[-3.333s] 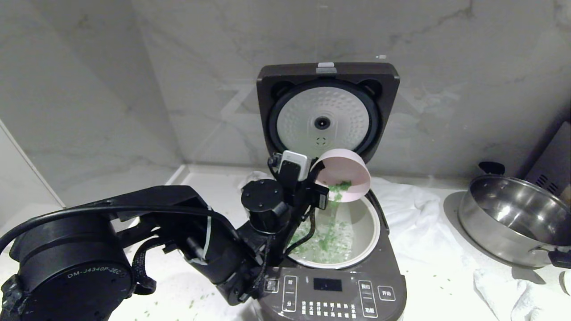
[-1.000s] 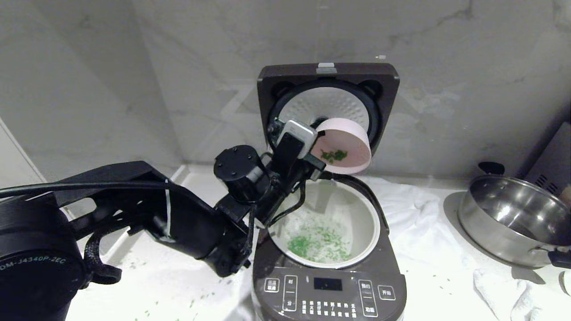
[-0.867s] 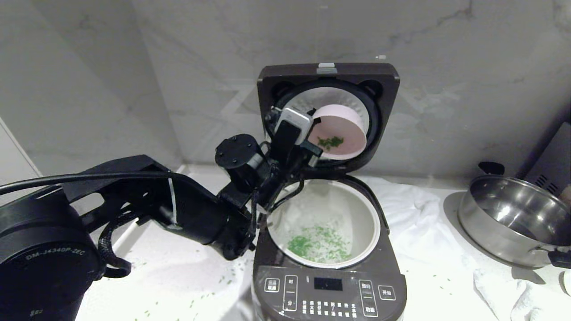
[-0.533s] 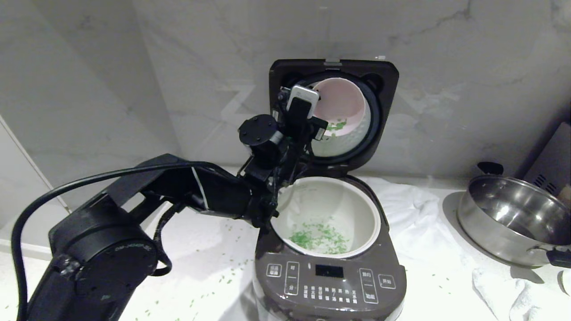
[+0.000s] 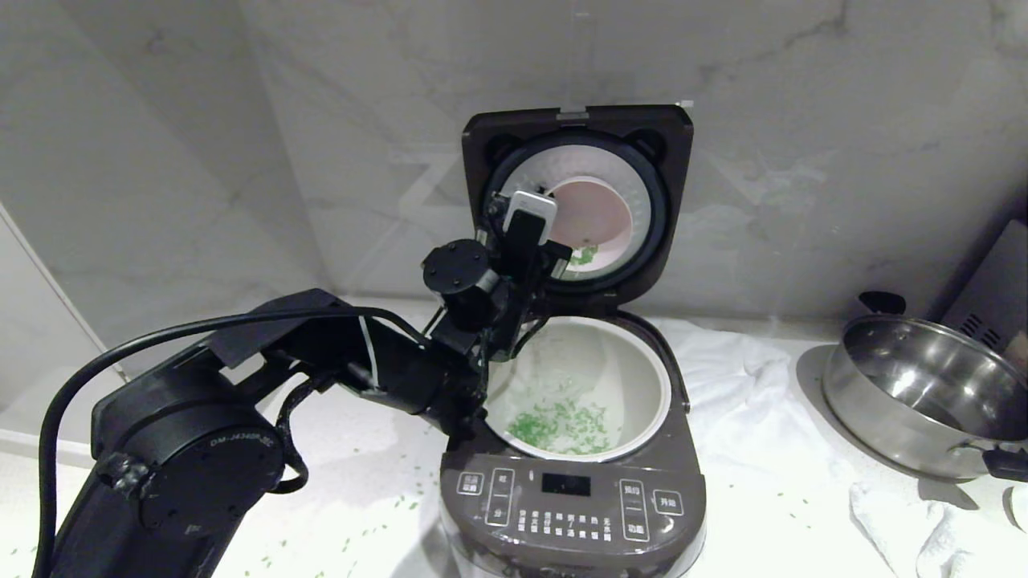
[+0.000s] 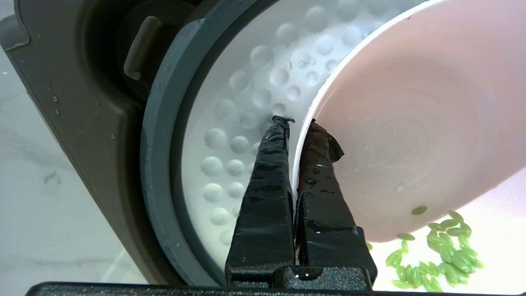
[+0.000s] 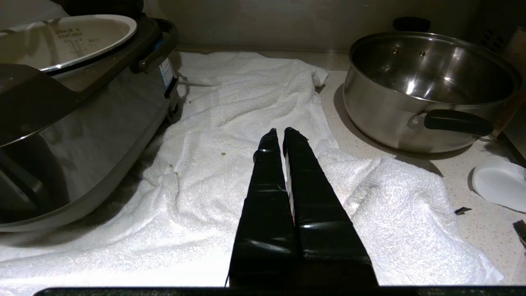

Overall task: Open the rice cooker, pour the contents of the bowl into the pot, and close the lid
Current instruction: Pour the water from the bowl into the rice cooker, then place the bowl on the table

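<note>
The rice cooker (image 5: 572, 498) stands open at the centre, its lid (image 5: 482, 144) upright against the wall. My left gripper (image 5: 554, 250) is shut on the rim of the pink bowl (image 5: 594, 213), one finger inside and one outside (image 6: 298, 122). The bowl (image 6: 411, 123) is tipped on its side high above the pot (image 5: 642, 377), close in front of the lid's dimpled plate (image 6: 230, 144). A few green grains (image 6: 444, 250) cling at its low edge. More green grains (image 5: 562, 421) lie in the pot. My right gripper (image 7: 283, 132) is shut and empty over a white towel (image 7: 230, 172).
A steel pan (image 5: 923, 393) with black handles stands at the right on the counter. The white towel (image 5: 755, 377) lies between it and the cooker. Green bits (image 5: 401, 506) are scattered on the counter left of the cooker. A small white dish (image 7: 499, 185) lies near the pan.
My left arm lifted the bowl from above the pot up in front of the lid's underside. The pouring stream has stopped. The cooker has slid slightly to the left.
</note>
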Available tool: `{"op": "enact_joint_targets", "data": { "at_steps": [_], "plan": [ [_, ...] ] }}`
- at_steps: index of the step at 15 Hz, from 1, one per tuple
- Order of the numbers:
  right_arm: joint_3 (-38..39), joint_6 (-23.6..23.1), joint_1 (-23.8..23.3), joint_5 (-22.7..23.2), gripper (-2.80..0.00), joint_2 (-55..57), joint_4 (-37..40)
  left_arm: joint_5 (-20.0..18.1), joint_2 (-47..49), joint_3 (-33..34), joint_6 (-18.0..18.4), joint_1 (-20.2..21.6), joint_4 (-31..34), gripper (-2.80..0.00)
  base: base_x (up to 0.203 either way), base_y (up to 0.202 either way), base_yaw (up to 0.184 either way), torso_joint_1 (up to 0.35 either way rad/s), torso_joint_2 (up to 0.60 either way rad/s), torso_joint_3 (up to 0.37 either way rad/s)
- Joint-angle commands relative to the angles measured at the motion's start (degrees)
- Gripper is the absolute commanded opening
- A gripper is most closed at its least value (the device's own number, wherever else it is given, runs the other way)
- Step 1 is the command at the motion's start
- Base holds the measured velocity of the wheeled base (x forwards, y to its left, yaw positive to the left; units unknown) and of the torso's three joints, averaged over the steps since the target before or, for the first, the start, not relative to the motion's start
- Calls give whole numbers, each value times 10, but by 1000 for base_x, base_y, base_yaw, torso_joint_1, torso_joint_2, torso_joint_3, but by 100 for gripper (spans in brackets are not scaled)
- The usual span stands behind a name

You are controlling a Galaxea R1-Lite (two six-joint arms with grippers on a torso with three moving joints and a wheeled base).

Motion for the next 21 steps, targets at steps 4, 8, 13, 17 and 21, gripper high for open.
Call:
{"op": "enact_joint_targets", "data": {
  "at_steps": [4,8,13,17,21],
  "plan": [
    [2,0,0,0,-280,-1,0,-1,-60,51,-10,-1,-15,-280,0,0,0,0,0,0],
    [1,0,0,0,-280,-1,0,-27,-104,178,-29,-3,-52,-280,0,0,0,0,0,0],
    [1,0,0,0,-280,-1,0,-198,-155,354,17,21,-56,-280,0,0,0,0,0,0],
    [2,0,0,0,-280,-1,0,-200,-147,350,124,9,-56,-280,0,0,0,0,0,0],
    [1,0,0,0,-280,-1,0,-108,-107,271,145,-15,-56,-280,0,0,0,0,0,0]
  ]
}}
